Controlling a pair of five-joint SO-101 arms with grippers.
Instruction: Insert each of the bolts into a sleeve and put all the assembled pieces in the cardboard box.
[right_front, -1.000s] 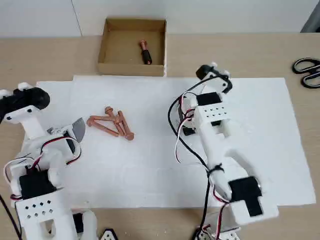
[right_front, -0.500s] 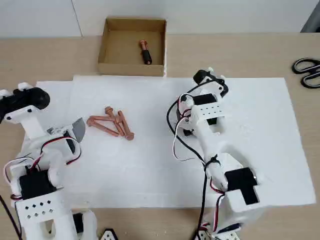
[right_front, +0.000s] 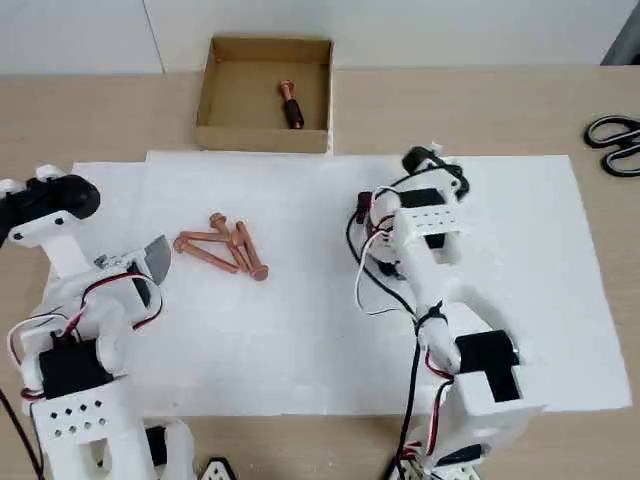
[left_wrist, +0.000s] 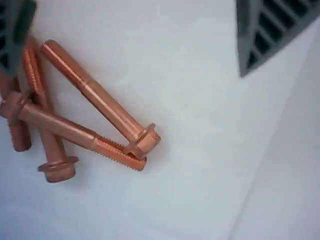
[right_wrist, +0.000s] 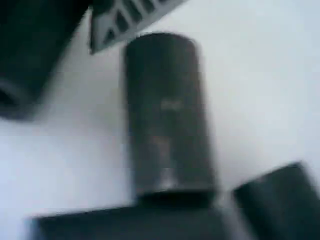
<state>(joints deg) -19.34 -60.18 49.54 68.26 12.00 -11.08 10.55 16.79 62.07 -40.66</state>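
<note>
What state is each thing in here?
Cardboard box, open-topped.
Assembled piece, lying flat inside the box.
Bolts, loose and bare, crossed in a pile on the white sheet.
Sleeve, lying on its side on the sheet, beneath the right arm.
Left gripper, fingers open, beside the bolts, holding nothing.

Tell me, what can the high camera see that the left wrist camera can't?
High view: the cardboard box with one bolt in its sleeve inside, and the scissors at the table's edge. Left wrist view: the tiny screw threads and hex heads, seen up close. Both: the pile of copper bolts lying on the white sheet.
</note>
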